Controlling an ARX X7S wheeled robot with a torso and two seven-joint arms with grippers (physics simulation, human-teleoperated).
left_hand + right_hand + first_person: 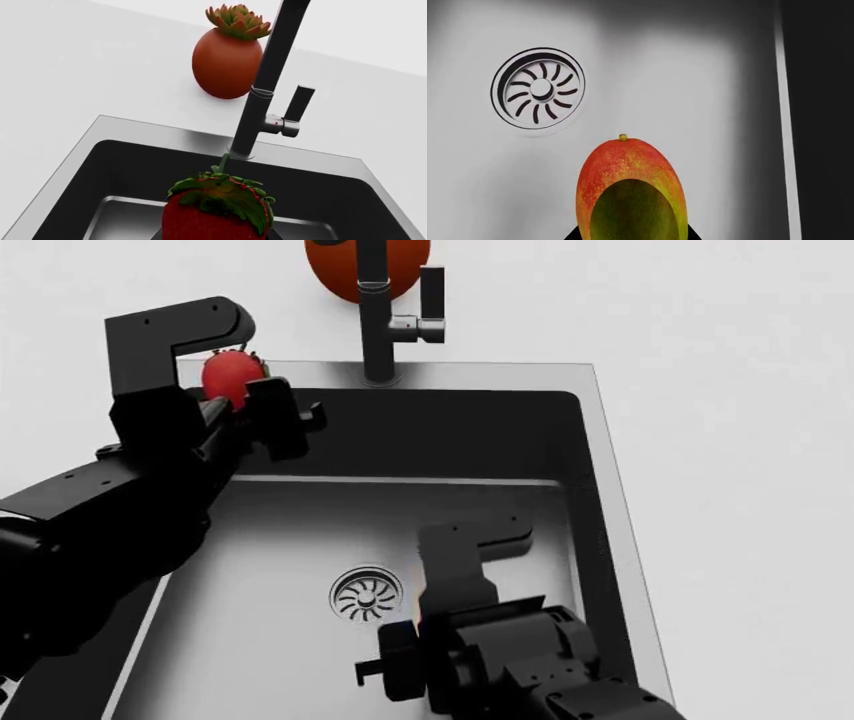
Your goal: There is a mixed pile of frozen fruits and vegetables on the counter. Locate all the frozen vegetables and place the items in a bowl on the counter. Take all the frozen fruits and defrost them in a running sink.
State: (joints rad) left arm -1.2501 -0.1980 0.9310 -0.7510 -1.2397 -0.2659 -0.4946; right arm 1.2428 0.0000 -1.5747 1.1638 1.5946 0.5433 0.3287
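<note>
Fruit held over a steel sink (587,440), one piece in each robot gripper.

Left gripper (247,400) is closed on a red strawberry (230,377) with green leaves, held above the back left corner of the basin, near the tall dark faucet (376,315); in the left wrist view the strawberry (217,212) fills the near edge, with the faucet (267,80) and its side lever just beyond it; a round reddish-brown pot (227,62) with a spiky succulent stands on the white counter (73,65) behind the faucet. Right gripper (441,665) hangs low inside the basin, just beside the round slotted drain (367,595); its wrist view shows it gripping a mango (630,192), red, yellow and green, stem end pointing away from the camera, above the grey sink floor and near the drain (539,88).
</note>
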